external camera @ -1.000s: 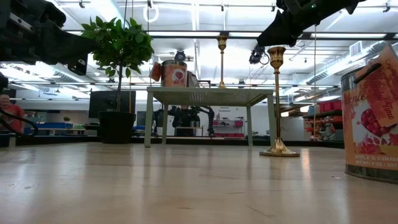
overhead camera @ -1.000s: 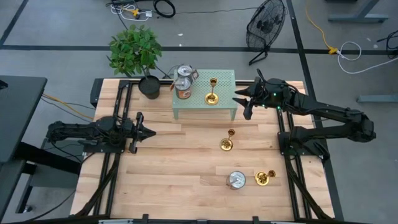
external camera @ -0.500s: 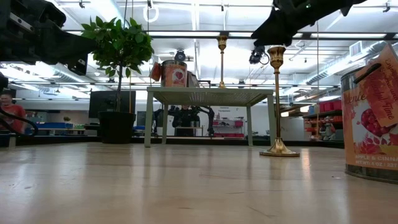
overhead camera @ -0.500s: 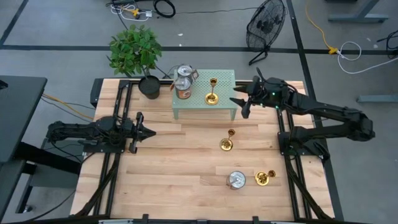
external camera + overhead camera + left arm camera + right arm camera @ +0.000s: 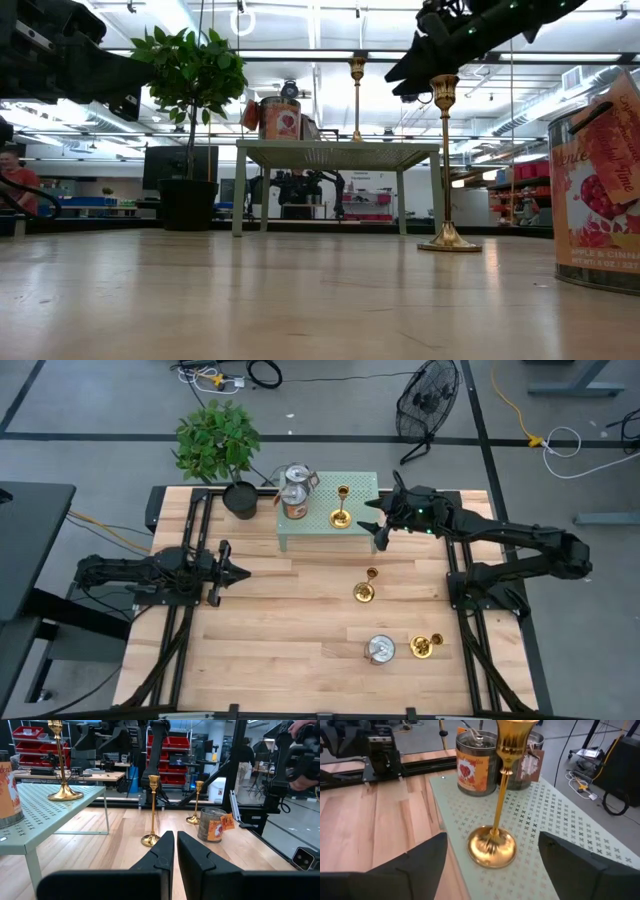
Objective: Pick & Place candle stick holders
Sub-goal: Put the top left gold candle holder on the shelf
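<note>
Three gold candle stick holders show. One [image 5: 341, 512] stands by its round base on the green perforated stand [image 5: 315, 532]. Another [image 5: 365, 589] stands on the wood table, and the last [image 5: 424, 647] is near the front right. My right gripper [image 5: 373, 525] hovers open at the stand's right end. Its fingers are on either side of the stand's holder [image 5: 496, 837], short of it and not touching. My left gripper [image 5: 236, 572] rests shut at the table's left, pointing level across the table [image 5: 175, 845].
Two copper-sided tins [image 5: 294, 491] sit on the stand's far left corner, beside a potted plant [image 5: 218, 445]. Another tin [image 5: 379, 650] stands near the front right holder. Bare wood lies between the arms in the table's middle and front left.
My right gripper has moved toward the table's left and slightly down, over the stand's right end toward the holder on it. Its fingers have opened wider. The left arm and all the holders have kept still.
</note>
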Motion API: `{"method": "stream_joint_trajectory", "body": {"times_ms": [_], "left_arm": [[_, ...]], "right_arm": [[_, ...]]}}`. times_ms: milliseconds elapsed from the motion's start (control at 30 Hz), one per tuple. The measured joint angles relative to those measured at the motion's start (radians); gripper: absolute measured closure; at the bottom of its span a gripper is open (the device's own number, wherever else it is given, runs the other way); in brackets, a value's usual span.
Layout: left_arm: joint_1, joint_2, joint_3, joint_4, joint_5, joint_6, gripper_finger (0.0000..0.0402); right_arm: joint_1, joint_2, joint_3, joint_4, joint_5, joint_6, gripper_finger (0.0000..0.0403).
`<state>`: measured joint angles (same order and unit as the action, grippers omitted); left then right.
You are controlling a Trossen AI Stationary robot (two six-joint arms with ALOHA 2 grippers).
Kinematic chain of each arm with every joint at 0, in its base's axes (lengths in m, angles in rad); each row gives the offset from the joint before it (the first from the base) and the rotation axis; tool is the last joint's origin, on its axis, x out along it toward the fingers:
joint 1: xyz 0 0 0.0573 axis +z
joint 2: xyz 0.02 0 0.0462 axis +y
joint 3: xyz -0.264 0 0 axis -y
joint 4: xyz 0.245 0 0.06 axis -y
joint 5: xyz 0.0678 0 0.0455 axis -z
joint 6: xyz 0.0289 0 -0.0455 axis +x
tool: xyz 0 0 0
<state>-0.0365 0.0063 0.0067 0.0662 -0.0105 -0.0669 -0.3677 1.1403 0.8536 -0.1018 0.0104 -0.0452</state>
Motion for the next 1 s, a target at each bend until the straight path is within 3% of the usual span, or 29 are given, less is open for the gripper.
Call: {"method": "stream_joint_trajectory", "body": {"times_ms": [400, 1000], "left_arm": [[0.000, 0.000, 0.000, 0.000, 0.000, 0.000, 0.0371], [0.000, 0.000, 0.000, 0.000, 0.000, 0.000, 0.0371]], "right_arm": [[0.000, 0.092, 0.000, 0.113, 0.000, -0.033, 0.0053], [0.000, 0.204, 0.000, 0.296, -0.001, -0.021, 0.0052]]}}
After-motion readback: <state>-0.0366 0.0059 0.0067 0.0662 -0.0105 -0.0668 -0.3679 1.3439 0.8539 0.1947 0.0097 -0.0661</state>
